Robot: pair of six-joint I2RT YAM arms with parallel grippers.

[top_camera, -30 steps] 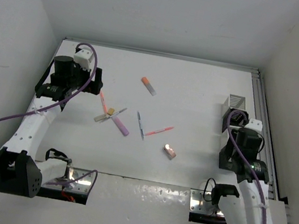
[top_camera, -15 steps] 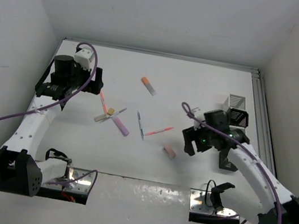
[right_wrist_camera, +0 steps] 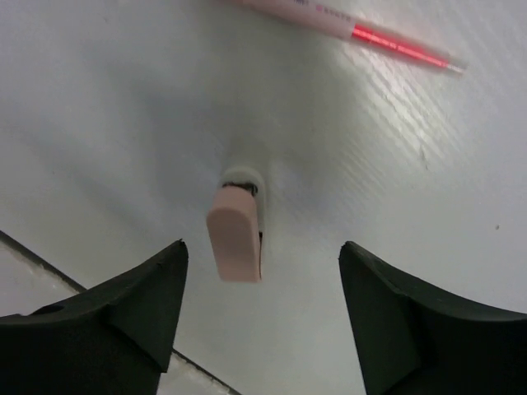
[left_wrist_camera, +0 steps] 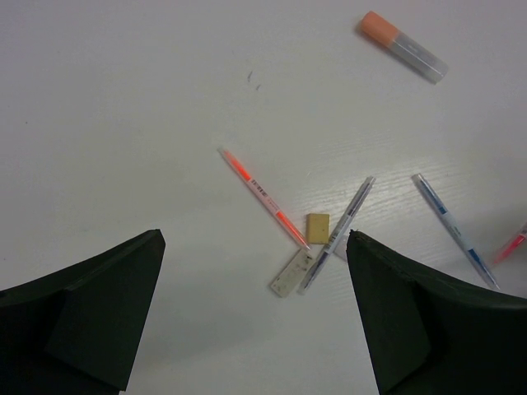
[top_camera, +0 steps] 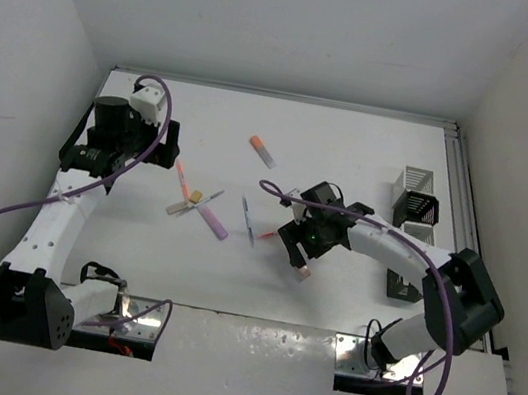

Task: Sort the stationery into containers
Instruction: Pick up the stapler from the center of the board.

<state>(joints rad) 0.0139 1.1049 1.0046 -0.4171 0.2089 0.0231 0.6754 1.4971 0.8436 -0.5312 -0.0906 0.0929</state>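
**Overhead and wrist views of the sorting desk [top_camera: 355,137].** We see the right fingers [right_wrist_camera: 136,300] spread wide and set low over a pinkish eraser [right_wrist_camera: 236,237]. The eraser sits on the desk in the gap between them, touching neither, and a pink pen [right_wrist_camera: 362,33] lies just beyond it. The left fingers [left_wrist_camera: 115,304] are likewise spread wide, hold nothing, and hang above the left part of the desk. Beneath them we find an orange pen [left_wrist_camera: 263,197], a yellow eraser [left_wrist_camera: 318,227] beside its tip, a grey pen [left_wrist_camera: 339,233] just beside that eraser, and a blue pen [left_wrist_camera: 454,229] further right. An orange-capped marker [left_wrist_camera: 403,48] lies well apart on the far side, and a purple marker [top_camera: 216,223] lies near the cluster. The wire-mesh boxes [top_camera: 422,210] stand along the desk's right edge: a white one [top_camera: 414,180], a black one just beside it, and a dark one [top_camera: 401,284] partly hidden behind the right arm [top_camera: 388,247]. All the stationery we see lies on the desk, apart from the boxes and a blue piece beyond its front edge.
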